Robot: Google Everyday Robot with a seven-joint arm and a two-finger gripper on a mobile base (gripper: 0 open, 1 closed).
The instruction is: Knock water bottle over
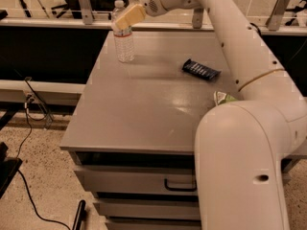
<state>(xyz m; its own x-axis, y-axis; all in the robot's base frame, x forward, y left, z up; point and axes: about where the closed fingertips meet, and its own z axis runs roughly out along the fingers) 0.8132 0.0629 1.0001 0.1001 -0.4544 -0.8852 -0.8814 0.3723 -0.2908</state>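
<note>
The water bottle is a small clear ribbed bottle with a white cap and a white-and-red label band. It stands upright near the far left corner of the grey table. My gripper has tan fingers and is at the bottle's upper part, over the label band and just right of the cap. It looks to be touching or overlapping the bottle there. My white arm reaches in from the right front across the table.
A dark blue snack bar lies on the table right of the bottle. A green bag is mostly hidden behind my arm at the right edge. Drawers sit below the tabletop. Cables lie on the floor at left.
</note>
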